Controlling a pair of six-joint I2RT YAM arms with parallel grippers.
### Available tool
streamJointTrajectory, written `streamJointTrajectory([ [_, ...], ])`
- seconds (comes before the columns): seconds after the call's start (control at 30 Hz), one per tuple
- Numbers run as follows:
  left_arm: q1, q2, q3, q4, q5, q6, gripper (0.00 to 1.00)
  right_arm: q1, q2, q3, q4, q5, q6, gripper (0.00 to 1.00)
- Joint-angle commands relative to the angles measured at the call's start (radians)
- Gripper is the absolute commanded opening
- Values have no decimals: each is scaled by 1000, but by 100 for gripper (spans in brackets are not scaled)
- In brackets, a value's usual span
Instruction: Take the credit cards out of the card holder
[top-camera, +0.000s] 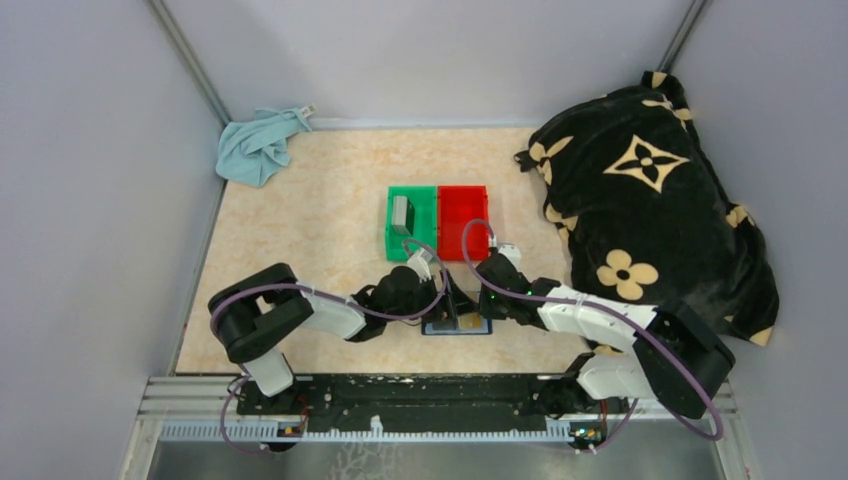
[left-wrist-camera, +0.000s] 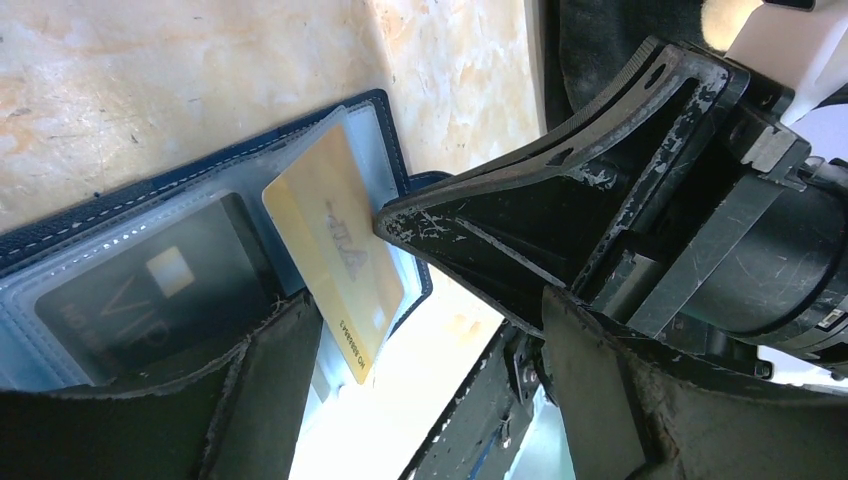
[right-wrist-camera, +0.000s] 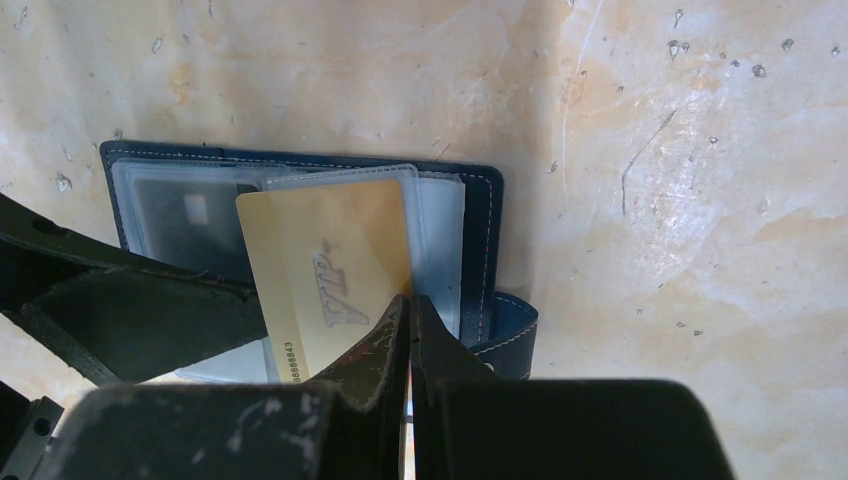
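Note:
The navy card holder (right-wrist-camera: 485, 215) lies open on the table, also in the left wrist view (left-wrist-camera: 385, 120) and the top view (top-camera: 457, 327). A tan-gold card (right-wrist-camera: 320, 260) sticks up tilted, partly out of its clear pocket; it also shows in the left wrist view (left-wrist-camera: 335, 240). My right gripper (right-wrist-camera: 410, 305) is shut on the gold card's edge. A dark card (left-wrist-camera: 140, 300) sits in the other pocket. My left gripper (left-wrist-camera: 425, 310) is open, with one of its fingers (left-wrist-camera: 265, 385) resting on the holder beside the gold card. A grey block (top-camera: 402, 213) lies in the green bin (top-camera: 425, 200).
A red bin (top-camera: 463, 215) stands next to the green one, just behind the grippers. A black flower-patterned blanket (top-camera: 650, 200) fills the right side. A light blue cloth (top-camera: 258, 146) lies at the back left corner. Both arms meet over the holder near the front edge.

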Motion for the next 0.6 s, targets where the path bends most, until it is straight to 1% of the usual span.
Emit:
streamJointTrajectory([
  [0.0,-8,-14,30,96,24,-28,86,21,37,-63,-31,-81,26,0],
  [0.07,-8,-6,36,95,24,-30,85,21,29,-66,-36,-77,27,0],
  [0.13,-8,-3,39,89,19,-36,72,21,20,-70,-40,-76,29,0],
  [0.17,-8,0,38,85,10,-39,68,21,15,-73,-40,-74,30,0],
  [0.33,-8,-10,20,77,-8,-48,53,21,4,-80,-43,-69,36,0],
  [0.47,-8,-17,2,72,-18,-56,39,21,10,-76,-37,-69,35,0],
  [0.5,-8,-17,-1,70,-21,-57,33,21,15,-73,-37,-70,34,0],
  [0.53,-8,-19,-5,68,-24,-57,29,21,21,-71,-36,-70,33,0],
  [0.57,-7,-21,-8,67,-27,-58,27,21,24,-68,-36,-71,32,0],
])
